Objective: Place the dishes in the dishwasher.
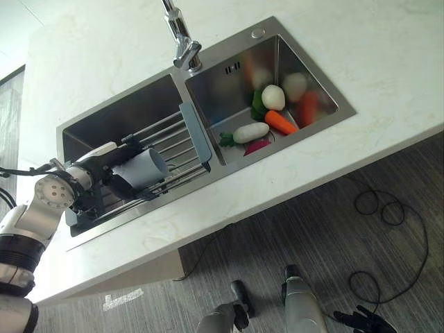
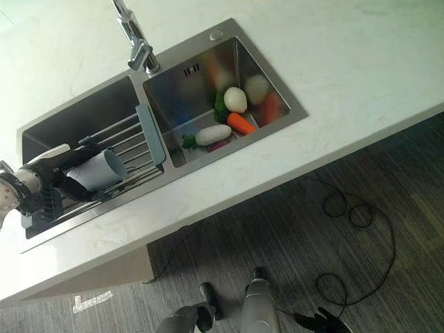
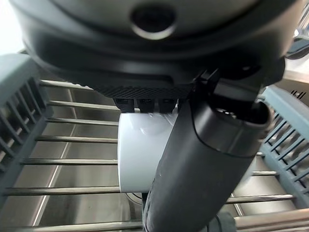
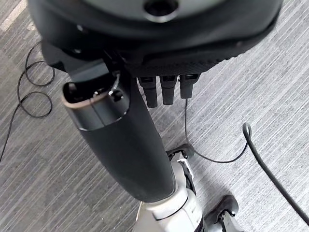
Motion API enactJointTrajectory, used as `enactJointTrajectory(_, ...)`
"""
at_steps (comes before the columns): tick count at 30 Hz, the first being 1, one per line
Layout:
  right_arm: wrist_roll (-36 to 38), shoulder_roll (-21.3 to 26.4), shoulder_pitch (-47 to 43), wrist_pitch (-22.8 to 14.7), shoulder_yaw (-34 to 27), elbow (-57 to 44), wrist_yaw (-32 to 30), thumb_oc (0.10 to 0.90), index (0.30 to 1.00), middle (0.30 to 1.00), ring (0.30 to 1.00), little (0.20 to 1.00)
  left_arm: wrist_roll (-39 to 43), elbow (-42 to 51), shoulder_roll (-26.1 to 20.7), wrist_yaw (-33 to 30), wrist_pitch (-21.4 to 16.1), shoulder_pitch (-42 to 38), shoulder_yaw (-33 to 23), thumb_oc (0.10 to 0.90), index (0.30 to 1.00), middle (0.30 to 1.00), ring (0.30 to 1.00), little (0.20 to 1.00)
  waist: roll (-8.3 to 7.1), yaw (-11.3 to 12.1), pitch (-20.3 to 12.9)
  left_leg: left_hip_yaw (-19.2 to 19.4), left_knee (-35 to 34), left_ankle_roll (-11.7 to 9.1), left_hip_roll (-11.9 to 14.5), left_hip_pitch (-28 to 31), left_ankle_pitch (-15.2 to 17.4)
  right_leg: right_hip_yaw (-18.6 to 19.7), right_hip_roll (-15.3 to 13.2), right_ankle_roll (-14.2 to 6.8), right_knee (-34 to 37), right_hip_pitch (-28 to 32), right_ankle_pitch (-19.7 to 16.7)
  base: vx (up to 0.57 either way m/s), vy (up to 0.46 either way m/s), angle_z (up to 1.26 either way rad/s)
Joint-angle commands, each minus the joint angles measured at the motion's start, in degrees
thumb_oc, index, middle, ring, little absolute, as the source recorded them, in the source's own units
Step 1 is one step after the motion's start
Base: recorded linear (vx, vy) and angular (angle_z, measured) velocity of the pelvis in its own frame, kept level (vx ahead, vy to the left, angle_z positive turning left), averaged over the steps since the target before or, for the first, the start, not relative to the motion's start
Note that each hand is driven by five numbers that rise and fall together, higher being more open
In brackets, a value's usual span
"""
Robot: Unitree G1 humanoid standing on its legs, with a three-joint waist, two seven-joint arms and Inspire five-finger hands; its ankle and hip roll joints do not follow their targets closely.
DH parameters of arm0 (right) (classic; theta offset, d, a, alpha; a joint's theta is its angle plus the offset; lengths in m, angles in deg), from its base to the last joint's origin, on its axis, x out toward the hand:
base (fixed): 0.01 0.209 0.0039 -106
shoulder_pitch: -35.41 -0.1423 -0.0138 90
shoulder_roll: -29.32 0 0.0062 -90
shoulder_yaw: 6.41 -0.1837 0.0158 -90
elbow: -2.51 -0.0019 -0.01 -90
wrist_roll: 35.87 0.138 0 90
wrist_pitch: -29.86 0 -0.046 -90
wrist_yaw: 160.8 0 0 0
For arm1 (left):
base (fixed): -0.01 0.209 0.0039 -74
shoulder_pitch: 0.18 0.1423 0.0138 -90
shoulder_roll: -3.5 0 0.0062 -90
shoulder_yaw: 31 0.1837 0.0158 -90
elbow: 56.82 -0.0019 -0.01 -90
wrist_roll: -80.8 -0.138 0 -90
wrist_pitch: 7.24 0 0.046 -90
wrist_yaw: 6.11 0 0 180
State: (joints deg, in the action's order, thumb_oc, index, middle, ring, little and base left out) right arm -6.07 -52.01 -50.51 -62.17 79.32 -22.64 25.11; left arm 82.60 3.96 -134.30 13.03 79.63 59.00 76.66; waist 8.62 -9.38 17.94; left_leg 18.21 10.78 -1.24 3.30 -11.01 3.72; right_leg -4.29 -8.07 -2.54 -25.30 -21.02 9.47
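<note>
A pale grey-white cup [image 1: 143, 168] lies tilted on its side just above the metal bars of a drying rack [image 1: 179, 142] that spans the left sink basin [image 1: 132, 114]. My left hand [image 1: 111, 182] is open around the cup. In the left wrist view its thumb [image 3: 203, 169] crosses the front of the cup [image 3: 137, 154], and the fingers reach behind it. My right hand [image 1: 362, 321] hangs low over the floor, away from the counter, with relaxed fingers and nothing in it. Its thumb [image 4: 123, 145] stands out straight.
The rack has blue-grey plastic end pieces [image 1: 195, 135]. The right basin [image 1: 229, 90] holds toy vegetables, among them a carrot [image 1: 280, 122] and a white radish [image 1: 250, 132]. A chrome faucet [image 1: 182, 38] stands behind the divider. A pale marble counter [image 1: 374, 55] surrounds the sink above grey flooring [image 1: 388, 277].
</note>
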Motion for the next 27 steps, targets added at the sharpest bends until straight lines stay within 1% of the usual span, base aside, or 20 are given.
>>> enactJointTrajectory(1, 1.5, 1.4, 1.9, -1.1, -0.1, -1.2, 0.5, 0.8, 0.9, 0.9, 0.9, 0.9, -0.8, -1.1, 0.9, -2.8, -0.2, -2.8, -4.6, 0.8, 0.9, 0.9, 0.9, 0.9, -1.4, -1.0, -2.2, -5.6, 6.4, -2.2, 0.6, -4.0, 4.0, -0.5, -3.9, -7.8, 8.1, 2.8, -5.8, -0.01, 0.013, -0.08)
enactJointTrajectory(7, 1.8, 2.0, 1.5, -1.1, 0.2, -2.7, 0.3, 0.8, 0.9, 0.9, 0.9, 0.9, -1.8, -2.4, 1.4, -2.5, 0.2, -4.5, -3.3, 0.8, 0.9, 0.9, 0.9, 0.9, -1.36, -1.7, -0.2, -5.6, 6.4, -2.2, 0.4, -4.6, 3.9, -0.2, -4.1, -7.8, 8.1, 2.0, -6.0, -0.02, 0.015, -0.02)
enactJointTrajectory(8, 2.0, 2.1, 1.3, -1.0, 0.3, -2.9, 0.3, 0.8, 0.9, 0.9, 0.9, 0.9, -2.6, -2.8, 1.3, -1.8, 0.1, -4.9, -2.9, 0.587, 0.58, 0.58, 0.58, 0.58, -1.36, -1.7, 0.0, -5.6, 6.4, -2.3, 0.4, -5.1, 3.6, -0.1, -4.1, -7.8, 8.1, 1.5, -6.3, -0.06, 0.015, 0.0)
enactJointTrajectory(9, 2.1, 2.1, 1.3, -1.0, 0.4, -3.1, 0.2, 0.8, 0.9, 0.9, 0.9, 0.9, -3.1, -2.9, 1.1, -1.3, -0.4, -5.1, -2.4, 0.4, 0.3, 0.3, 0.3, 0.3, -1.35, -1.7, 0.2, -5.6, 6.4, -2.3, 0.4, -5.2, 3.6, -0.1, -4.1, -7.8, 8.1, 1.4, -6.4, -0.04, 0.012, 0.0)
enactJointTrajectory(10, 2.2, 2.1, 1.3, -0.9, 0.4, -3.3, 0.1, 0.8, 0.9, 0.9, 0.9, 0.9, -4.3, -3.0, 0.9, -0.4, -0.5, -5.5, -1.8, 0.4, 0.3, 0.3, 0.3, 0.3, -1.37, -1.8, 0.5, -5.8, 6.4, -2.2, 0.3, -5.0, 3.8, -0.2, -4.1, -7.9, 8.1, 1.7, -6.2, 0.0, 0.0, 0.0)
enactJointTrajectory(13, 2.2, 2.2, 1.2, -1.1, 0.6, -3.6, 0.2, 0.8, 0.9, 0.9, 0.9, 0.9, -5.3, -2.7, 0.1, -0.6, -0.9, -6.0, 0.0, 0.4, 0.3, 0.3, 0.3, 0.3, -1.28, -1.9, 0.3, -5.8, 6.4, -2.2, 0.4, -5.2, 3.6, -0.2, -4.0, -7.9, 8.1, 1.4, -6.5, 0.0, 0.0, 0.0)
enactJointTrajectory(16, 2.0, 2.2, 1.4, -1.3, 0.7, -3.6, 0.3, 0.8, 0.9, 0.9, 0.9, 0.9, -5.7, -2.9, -0.2, -1.0, -1.5, -6.1, 0.4, 0.4, 0.3, 0.3, 0.3, 0.3, -1.31, -1.9, 0.3, -5.8, 6.4, -2.2, 0.4, -4.7, 3.8, -0.4, -4.1, -7.9, 8.1, 2.0, -6.2, 0.0, 0.0, 0.0)
enactJointTrajectory(18, 1.8, 2.0, 1.6, -1.5, 0.9, -3.8, 0.3, 0.8, 0.9, 0.9, 0.9, 0.9, -5.8, -2.6, -0.7, -3.7, -2.2, -6.3, 0.1, 0.4, 0.3, 0.3, 0.3, 0.3, -1.38, -1.8, -0.2, -5.7, 6.4, -2.3, 0.5, -4.3, 3.8, -0.5, -4.1, -7.9, 8.1, 2.5, -6.1, 0.0, 0.001, 0.02)
enactJointTrajectory(19, 1.8, 1.9, 1.6, -1.5, 0.9, -3.8, 0.3, 0.8, 0.9, 0.9, 0.9, 0.9, -5.8, -2.5, -0.8, -3.9, -2.3, -6.3, 0.0, 0.4, 0.3, 0.3, 0.3, 0.3, -1.38, -1.8, -0.2, -5.7, 6.4, -2.3, 0.5, -4.3, 3.8, -0.6, -4.1, -7.9, 8.1, 2.5, -6.0, 0.0, 0.0, 0.0)
enactJointTrajectory(22, 1.7, 1.4, 1.9, -1.6, 1.0, -3.6, 0.2, 0.8, 0.9, 0.9, 0.9, 0.9, -4.7, -1.8, -2.0, -7.3, -3.4, -6.4, -1.8, 0.4, 0.3, 0.3, 0.3, 0.3, -1.43, -1.4, -1.0, -5.7, 6.4, -2.4, 0.7, -3.7, 3.9, -1.0, -4.1, -7.9, 8.1, 3.3, -5.8, 0.0, -0.007, 0.03)
enactJointTrajectory(24, 1.4, 0.8, 2.6, -1.7, 0.8, -3.6, 0.2, 0.8, 0.9, 0.9, 0.9, 0.9, -2.7, -0.5, -3.9, -11.2, -4.3, -6.3, -4.3, 0.4, 0.3, 0.3, 0.3, 0.3, -1.57, -0.9, -2.1, -5.8, 6.4, -2.7, 1.0, -3.0, 3.9, -1.7, -4.1, -7.9, 8.1, 4.4, -5.3, 0.0, -0.03, 0.16)
enactJointTrajectory(27, 1.0, 0.2, 3.0, -1.5, 0.6, -3.6, -0.3, 0.8, 0.9, 0.9, 0.9, 0.9, -1.5, 0.5, -5.2, -13.3, -5.0, -5.2, -6.6, 0.4, 0.3, 0.3, 0.3, 0.3, -1.57, -0.4, -3.1, -5.7, 6.4, -2.8, 1.2, -2.3, 4.0, -2.4, -4.1, -7.9, 8.1, 5.4, -4.9, 0.01, -0.01, 0.07)
